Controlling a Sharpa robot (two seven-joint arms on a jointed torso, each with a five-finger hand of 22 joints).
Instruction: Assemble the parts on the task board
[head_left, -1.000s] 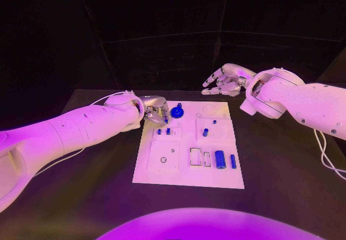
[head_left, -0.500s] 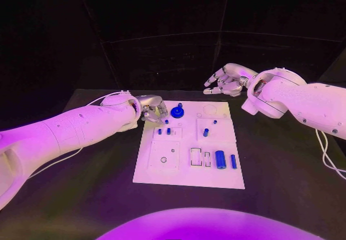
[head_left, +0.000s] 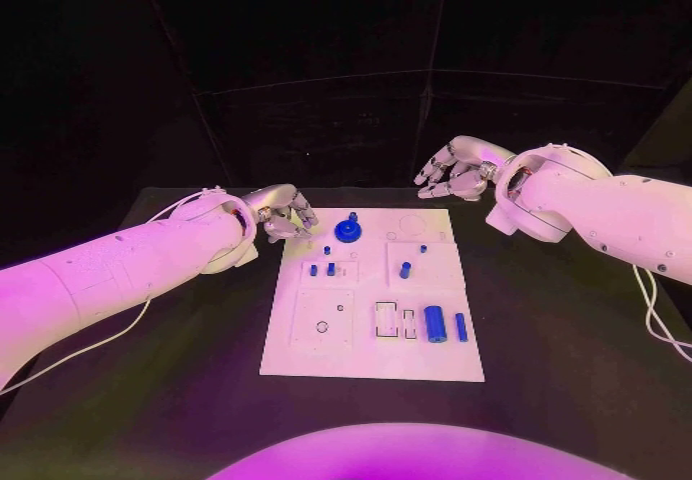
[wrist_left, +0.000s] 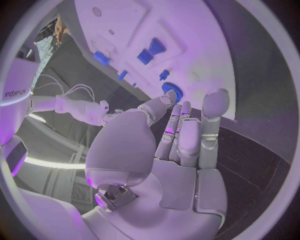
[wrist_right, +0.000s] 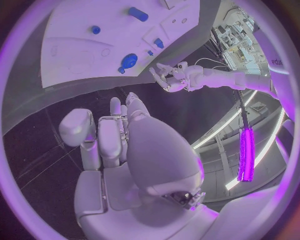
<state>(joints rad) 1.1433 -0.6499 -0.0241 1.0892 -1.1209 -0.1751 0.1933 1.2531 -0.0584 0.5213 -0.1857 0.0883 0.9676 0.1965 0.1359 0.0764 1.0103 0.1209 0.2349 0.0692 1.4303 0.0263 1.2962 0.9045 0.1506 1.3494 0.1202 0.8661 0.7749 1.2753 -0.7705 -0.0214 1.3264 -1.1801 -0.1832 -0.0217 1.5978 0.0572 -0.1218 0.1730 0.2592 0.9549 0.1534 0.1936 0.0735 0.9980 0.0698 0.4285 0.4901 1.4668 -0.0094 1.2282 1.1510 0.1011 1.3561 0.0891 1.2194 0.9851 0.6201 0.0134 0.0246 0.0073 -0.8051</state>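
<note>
The white task board (head_left: 371, 345) lies in the middle of the black table. A round blue knob (head_left: 348, 230) stands near its far left corner, with small blue pegs (head_left: 330, 268) and a lone peg (head_left: 405, 268) behind the middle. Two blue cylinders (head_left: 434, 323) lie at the near right. My left hand (head_left: 281, 213) hovers just off the board's far left edge, a little left of the knob, fingers apart and holding nothing. In the left wrist view its fingers (wrist_left: 187, 140) point toward the knob (wrist_left: 170, 92). My right hand (head_left: 459, 170) hangs above the table beyond the board's far right corner, holding nothing.
Rectangular recesses (head_left: 389, 318) and a square panel with a small hole (head_left: 323, 320) mark the board's near half. Black table (head_left: 577, 330) stretches on both sides of the board. A thin white cable (head_left: 656, 320) trails along the right arm.
My left hand has drawn back to the left, away from the blue knob it was beside. My right hand has barely moved. The camera has shifted slightly.
</note>
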